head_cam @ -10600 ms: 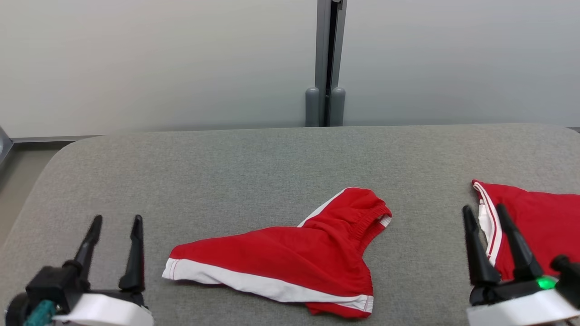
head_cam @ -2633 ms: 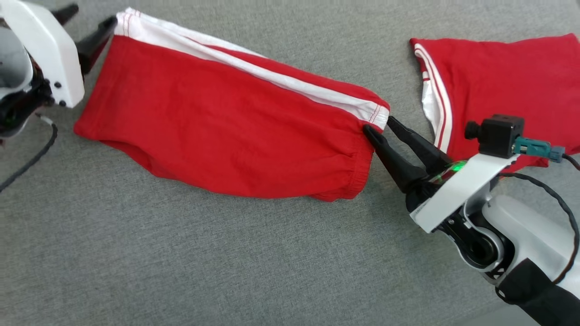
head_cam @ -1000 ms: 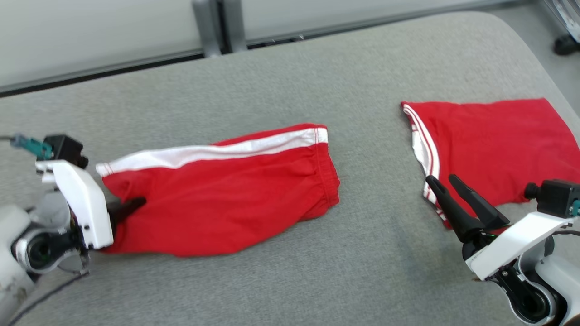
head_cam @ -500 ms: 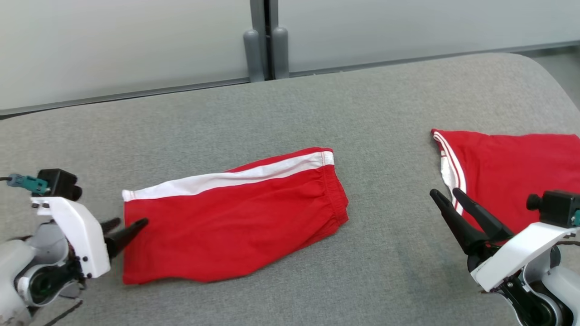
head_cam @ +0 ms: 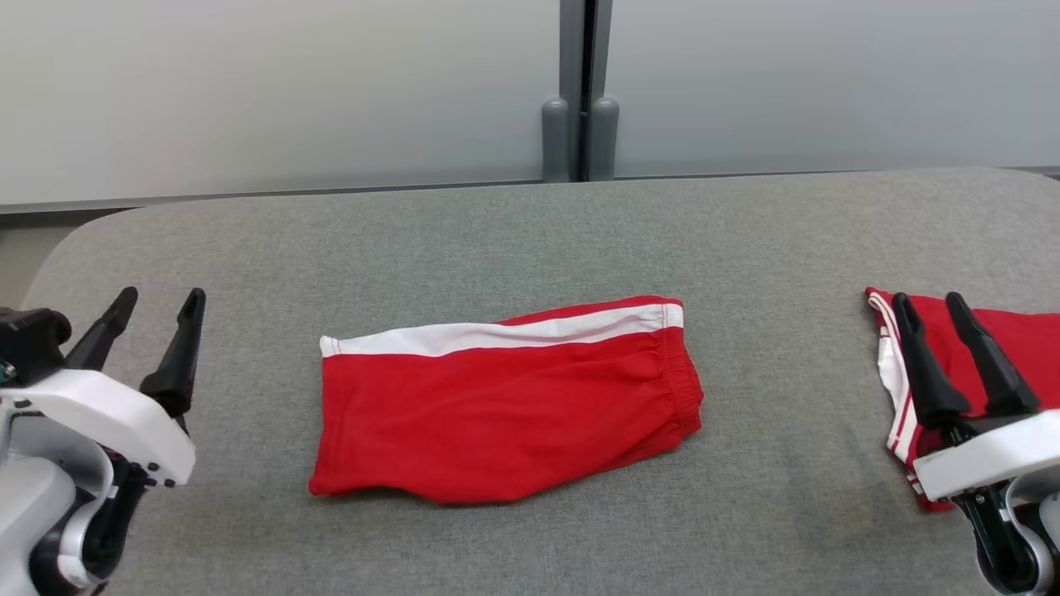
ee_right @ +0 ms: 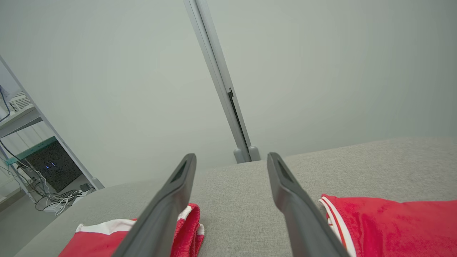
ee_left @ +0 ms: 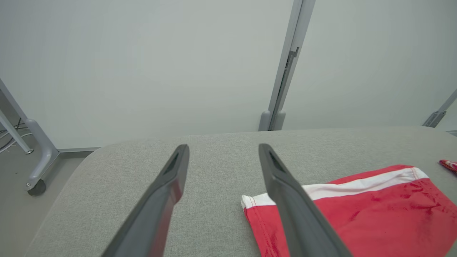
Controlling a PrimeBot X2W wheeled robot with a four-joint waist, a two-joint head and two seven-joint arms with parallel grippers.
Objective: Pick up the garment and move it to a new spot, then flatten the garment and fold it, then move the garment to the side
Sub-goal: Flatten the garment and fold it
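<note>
Red garment [head_cam: 505,406] between left fingers [head_cam: 180,352] and right fingers [head_cam: 923,364]

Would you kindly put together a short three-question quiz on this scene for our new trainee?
1. True or false: the left tool and the right tool are both open, and neither touches the red shorts.
2. Multiple choice: in the head view, the white stripe on the shorts runs along their A) far edge, B) near edge, C) middle.
3. Short answer: in the head view, which tool stands in front of the second red garment?

Key: 1 true; 2 A; 3 the right tool.
</note>
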